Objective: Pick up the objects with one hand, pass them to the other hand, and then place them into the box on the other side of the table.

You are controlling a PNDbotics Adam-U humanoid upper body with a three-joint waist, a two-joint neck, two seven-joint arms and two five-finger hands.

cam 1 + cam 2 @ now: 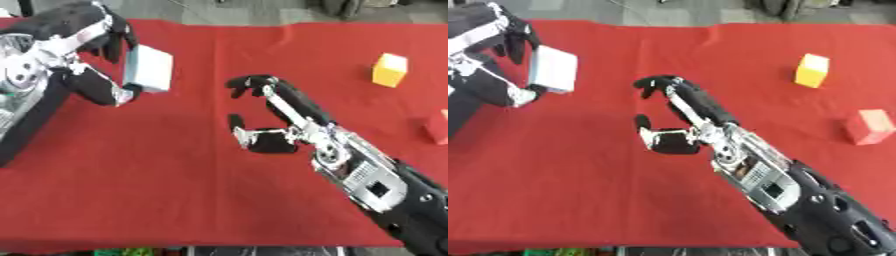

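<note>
A white block [149,68] hangs above the red cloth at the upper left, pinched between the fingers and thumb of my left hand [112,40]. My right hand [267,115] reaches in from the lower right to the middle of the table, fingers and thumb spread apart with nothing between them, a short way right of the white block. A yellow block [389,70] stands at the upper right. A red block [869,127] lies near the right edge.
The red cloth [175,190] covers the whole table. Part of a black box shows at the left edge, under my left hand. Grey floor runs along the far edge, and small green things peek out at the bottom edge.
</note>
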